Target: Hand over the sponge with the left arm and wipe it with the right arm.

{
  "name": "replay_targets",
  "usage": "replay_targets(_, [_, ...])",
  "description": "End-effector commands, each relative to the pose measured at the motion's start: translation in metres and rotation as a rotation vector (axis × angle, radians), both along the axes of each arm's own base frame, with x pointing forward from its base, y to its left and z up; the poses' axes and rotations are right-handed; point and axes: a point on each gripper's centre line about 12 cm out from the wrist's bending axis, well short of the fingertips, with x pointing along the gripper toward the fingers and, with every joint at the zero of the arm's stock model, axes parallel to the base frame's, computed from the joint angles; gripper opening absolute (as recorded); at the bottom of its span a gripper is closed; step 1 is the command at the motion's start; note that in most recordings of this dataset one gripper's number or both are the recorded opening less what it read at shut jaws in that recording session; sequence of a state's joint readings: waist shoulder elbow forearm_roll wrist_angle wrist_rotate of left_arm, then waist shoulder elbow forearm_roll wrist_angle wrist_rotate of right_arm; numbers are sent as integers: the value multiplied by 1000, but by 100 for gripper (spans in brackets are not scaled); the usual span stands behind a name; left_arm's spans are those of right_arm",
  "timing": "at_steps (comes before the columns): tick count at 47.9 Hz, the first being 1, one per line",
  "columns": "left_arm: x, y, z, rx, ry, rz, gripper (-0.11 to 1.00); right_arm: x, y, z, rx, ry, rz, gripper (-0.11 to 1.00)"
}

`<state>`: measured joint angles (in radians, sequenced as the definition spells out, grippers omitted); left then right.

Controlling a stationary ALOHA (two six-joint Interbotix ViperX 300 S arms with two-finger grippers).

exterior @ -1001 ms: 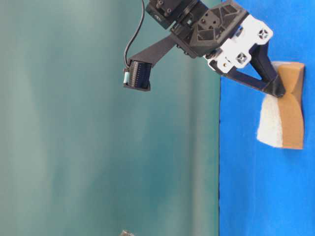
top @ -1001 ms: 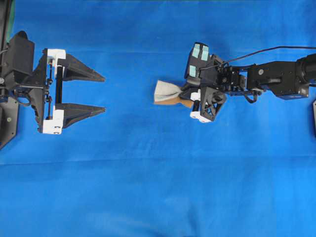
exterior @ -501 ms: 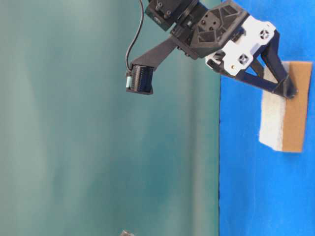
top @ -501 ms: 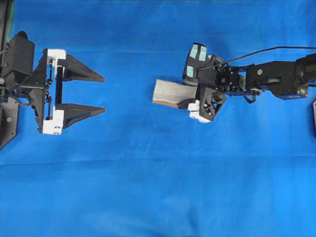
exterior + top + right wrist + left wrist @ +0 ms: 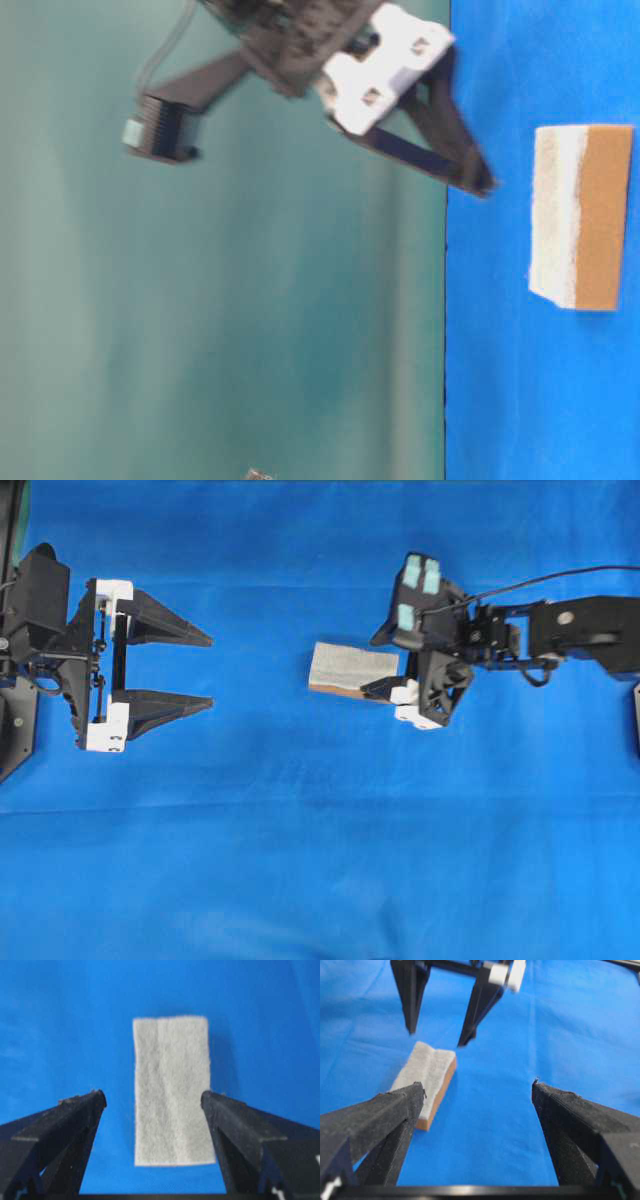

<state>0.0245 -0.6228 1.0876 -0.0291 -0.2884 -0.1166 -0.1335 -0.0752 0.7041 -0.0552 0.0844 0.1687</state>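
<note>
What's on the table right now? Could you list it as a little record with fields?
Surface: blue cloth over the table
Sponge: sponge lies flat on the cloth, grey-white side up, orange-brown layer below, nothing touching it
Right hand: right hand open, lifted above the sponge, fingers to either side of it
Left hand: left hand open, off at the left, apart from the sponge, pointing toward it
Held items: none
</note>
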Motion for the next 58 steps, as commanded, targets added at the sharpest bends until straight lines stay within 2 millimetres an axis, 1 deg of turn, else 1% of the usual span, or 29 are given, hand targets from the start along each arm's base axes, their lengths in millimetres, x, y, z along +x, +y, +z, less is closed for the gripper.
replay_targets(1, [1, -1, 5, 2, -17, -4, 85, -3, 1, 36, -17, -86, 6, 74])
replay_targets(7, [1, 0, 5, 0, -14, -2, 85, -13, 4, 60, -27, -140, 11, 74])
replay_targets(12, [1, 0, 5, 0, -11, -2, 85, -22, 6, 72, -33, -180, 14, 74])
replay_targets(19, [1, 0, 4, 0, -9, -2, 85, -27, 7, 71, -33, -191, 14, 74])
replay_targets(32, [1, 0, 4, 0, -8, -2, 85, -25, 7, 73, -35, -214, 15, 74])
replay_targets(40, [-1, -1, 8, 0, -25, -4, 85, -30, 7, 77, -35, -220, 13, 73])
replay_targets(45, [-9, -1, 16, 2, -51, -3, 85, -37, 8, 86, -38, -246, 15, 73])
replay_targets(49, [-17, -1, 22, 7, -66, -4, 85, -47, 10, 95, -40, -266, 13, 73])
replay_targets(56, [-39, -2, 32, 11, -76, -7, 85, -68, 12, 108, -46, -300, 12, 73])
replay_targets(58, [-45, -2, 36, 14, -75, -9, 85, -78, 13, 112, -47, -316, 11, 73])
